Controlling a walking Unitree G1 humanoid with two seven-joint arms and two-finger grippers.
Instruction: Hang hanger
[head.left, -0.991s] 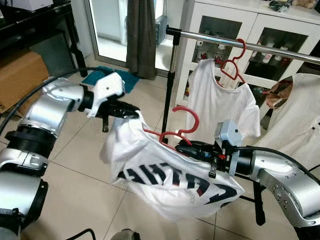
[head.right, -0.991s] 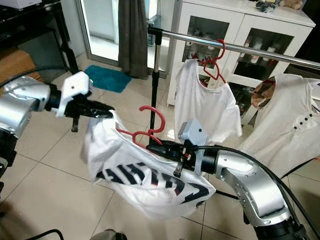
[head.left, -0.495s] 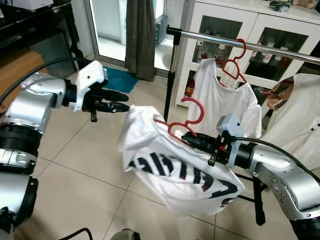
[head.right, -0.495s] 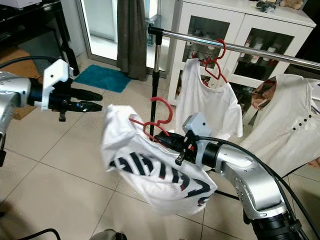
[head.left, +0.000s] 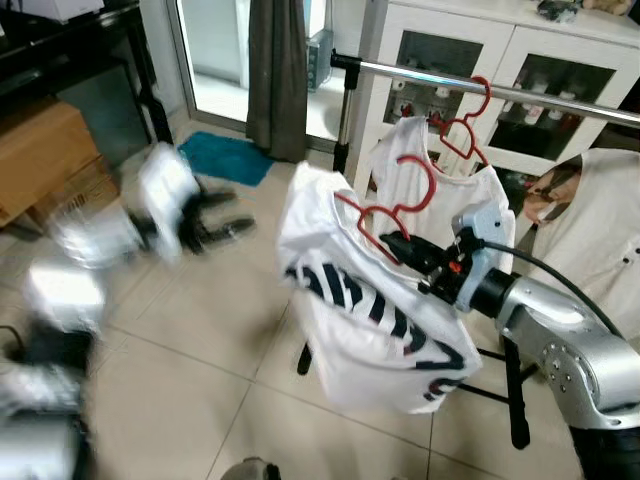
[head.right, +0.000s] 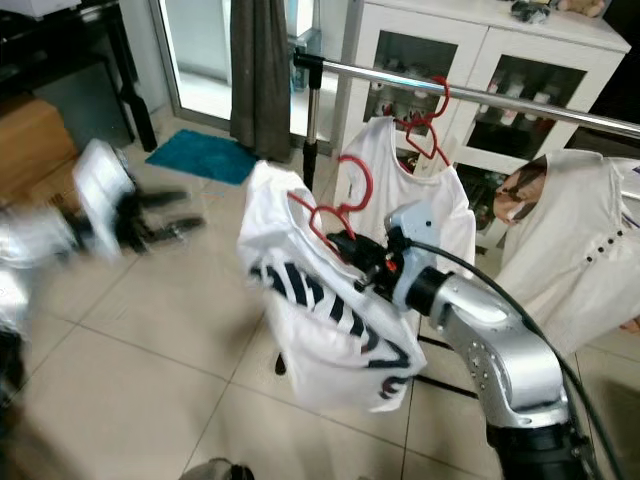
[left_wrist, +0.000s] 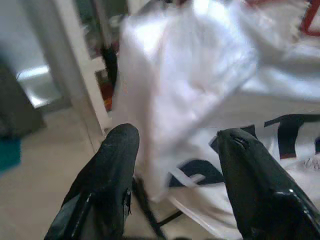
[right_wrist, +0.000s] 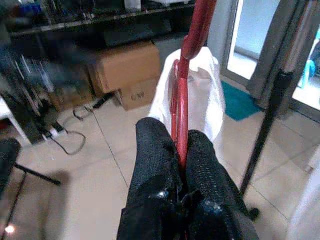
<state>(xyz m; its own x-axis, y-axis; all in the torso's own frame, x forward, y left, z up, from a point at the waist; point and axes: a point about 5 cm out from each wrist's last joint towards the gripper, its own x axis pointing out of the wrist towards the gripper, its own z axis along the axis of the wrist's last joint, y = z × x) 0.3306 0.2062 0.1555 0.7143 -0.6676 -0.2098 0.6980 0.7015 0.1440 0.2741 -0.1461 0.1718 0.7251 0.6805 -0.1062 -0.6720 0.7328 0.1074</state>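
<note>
Hanger (head.left: 400, 200) higher, left gripper (head.left: 215, 215) away.

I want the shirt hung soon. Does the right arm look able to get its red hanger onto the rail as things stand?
Probably yes: the right gripper holds the red hanger just below the rail, with bare rail above its hook.

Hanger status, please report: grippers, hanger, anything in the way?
Right gripper shut on red hanger carrying white T-shirt, below rail. Left gripper open, off to the side. Hung shirt sits close behind.

We saw a brown cardboard box (head.left: 40, 155), a teal floor mat (head.left: 222, 157) and a white glass-door cabinet (head.left: 520, 75).
</note>
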